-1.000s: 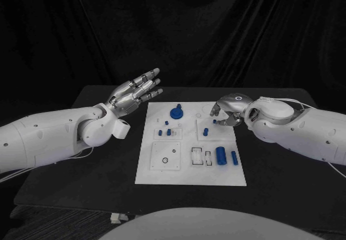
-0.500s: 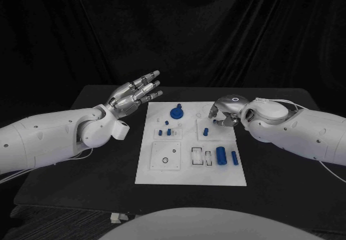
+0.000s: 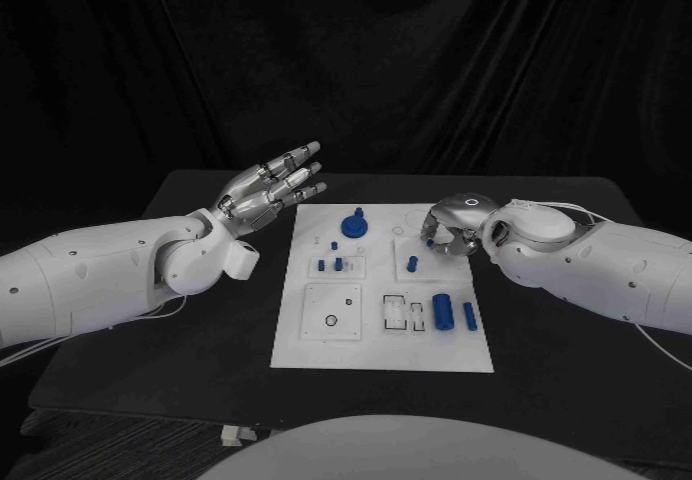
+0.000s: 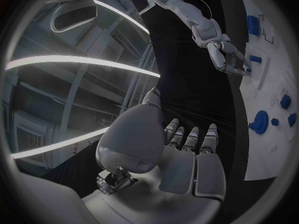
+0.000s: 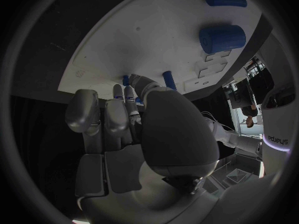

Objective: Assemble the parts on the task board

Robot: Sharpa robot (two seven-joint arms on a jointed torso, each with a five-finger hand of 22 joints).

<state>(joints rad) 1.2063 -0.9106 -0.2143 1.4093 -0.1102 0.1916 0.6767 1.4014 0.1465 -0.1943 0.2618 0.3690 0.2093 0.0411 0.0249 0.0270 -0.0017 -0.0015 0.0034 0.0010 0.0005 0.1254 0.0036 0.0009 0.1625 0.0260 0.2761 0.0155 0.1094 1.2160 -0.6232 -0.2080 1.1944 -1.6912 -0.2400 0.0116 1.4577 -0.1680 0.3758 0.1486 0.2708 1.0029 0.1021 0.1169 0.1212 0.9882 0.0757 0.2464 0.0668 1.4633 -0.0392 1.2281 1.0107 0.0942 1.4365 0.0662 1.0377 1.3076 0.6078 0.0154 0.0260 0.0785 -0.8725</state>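
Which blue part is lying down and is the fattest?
The thick blue cylinder on the task board, lying beside the slimmer blue rod; the other parts are smaller.

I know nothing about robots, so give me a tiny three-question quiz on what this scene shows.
1. True or false: the left robot hand holds a blue part.
2. Which robot hand is over the task board's far corner? A) left B) right
3. Fill in: the large blue cylinder lies on the ____ board.

Key:
1. False; it is raised beside the board, fingers spread, holding nothing.
2. B; the right robot hand reaches down there, by a small blue peg.
3. White.
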